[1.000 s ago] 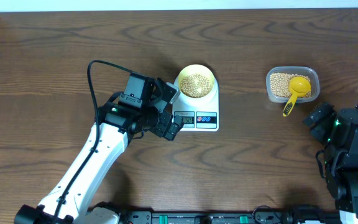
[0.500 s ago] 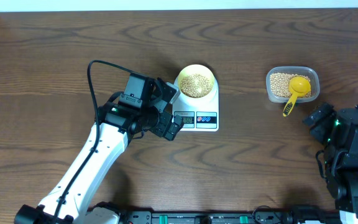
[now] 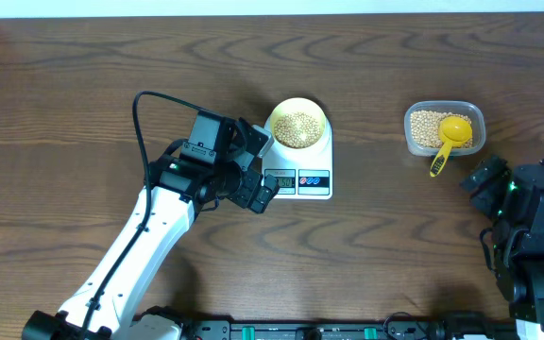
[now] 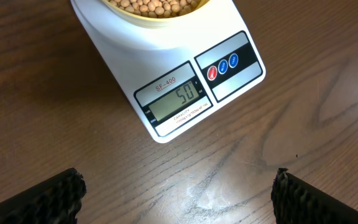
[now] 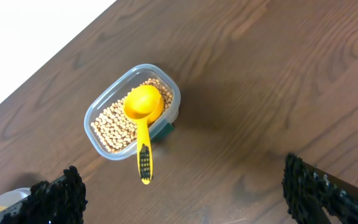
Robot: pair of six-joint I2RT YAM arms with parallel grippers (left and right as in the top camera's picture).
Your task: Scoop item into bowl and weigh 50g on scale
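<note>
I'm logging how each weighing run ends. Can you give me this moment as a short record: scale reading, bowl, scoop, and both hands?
scale reading: display of the scale shows 50
bowl: pale yellow bowl on the scale, holding beans
scoop: yellow scoop, head in the clear tub of beans, handle over its rim
left hand: open, holding nothing, close beside the scale
right hand: open, holding nothing, apart from the tub
</note>
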